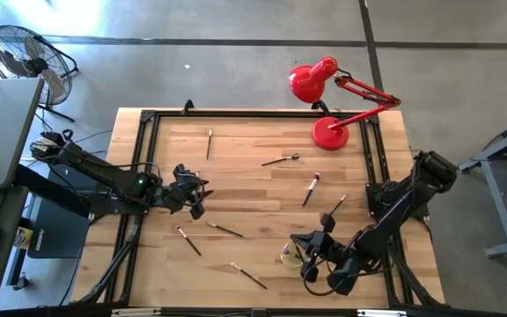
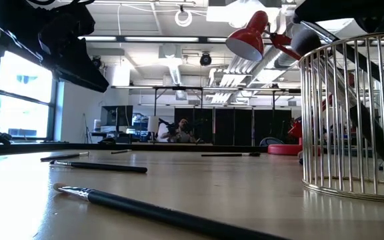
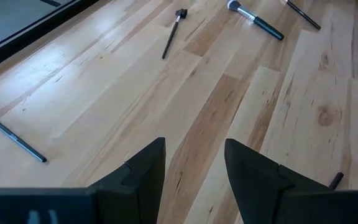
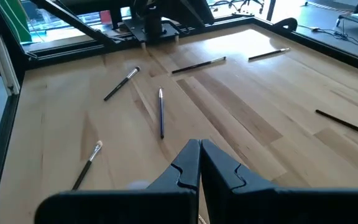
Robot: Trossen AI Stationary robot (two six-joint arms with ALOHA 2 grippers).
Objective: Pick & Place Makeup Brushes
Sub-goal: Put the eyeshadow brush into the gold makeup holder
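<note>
Near the table's left-middle, the left gripper (image 1: 194, 195) hovers with fingers spread and empty, the nearest makeup brush (image 1: 224, 230) lying just toward the front edge, its long axis running roughly crosswise, while the right gripper (image 1: 311, 255) sits pressed shut beside the wire holder (image 1: 290, 256).

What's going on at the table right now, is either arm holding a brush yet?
Yes. Most of the makeup brushes lie scattered on the wooden table, one held. The left pincer hangs open over the table's left-middle with nothing between its fingers. The right pincer is shut on a brush beside the wire basket near the front edge. A red desk lamp stands at the back.
</note>
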